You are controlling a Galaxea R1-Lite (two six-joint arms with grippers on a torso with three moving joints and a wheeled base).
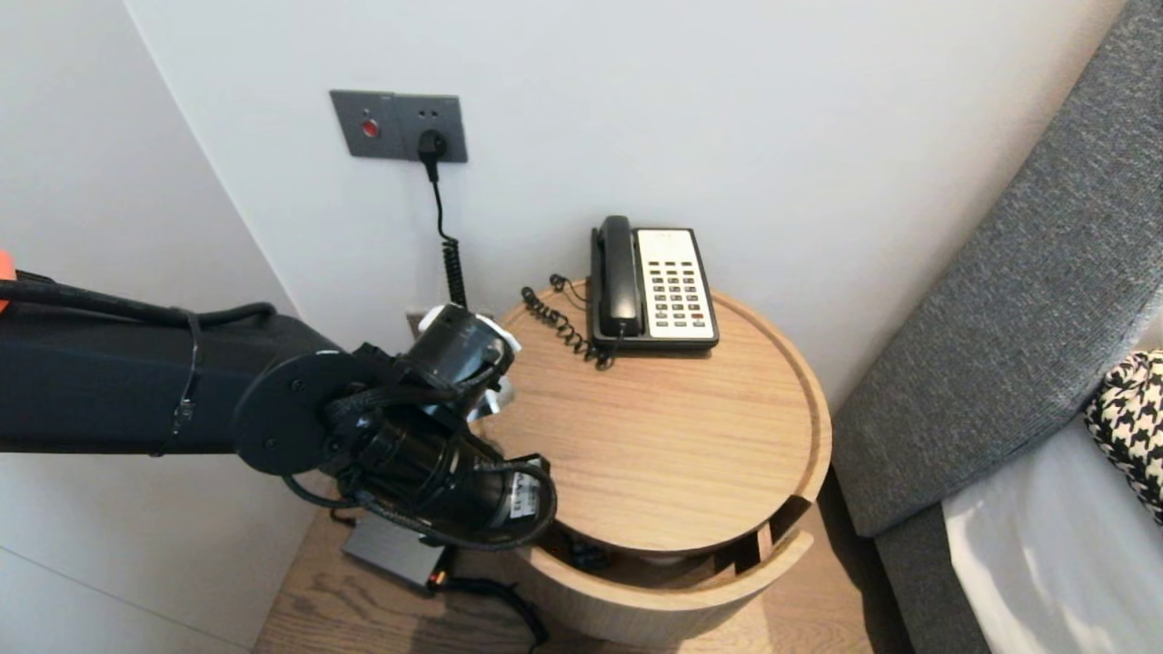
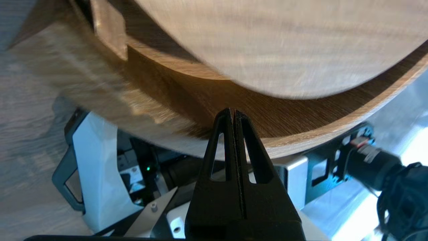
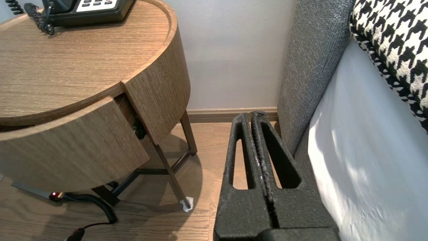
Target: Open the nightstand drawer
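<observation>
- Drawer sits under the desk top, part-way out: neither shut nor fully drawn.
- Its curved front faces the robot, and its long axis runs left to right.
- Left hand is closed and empty, tips at the drawer's front wall; contact unclear.
- Right hand is closed and empty, parked beside the bed.

Light oak-grain worktop, black telephone with cream keypad panel and dark keys, black coiled cord, grey wall plate with red button, grey woven headboard, black-and-white houndstooth cushion, matte black left end effector and right end effector
</observation>
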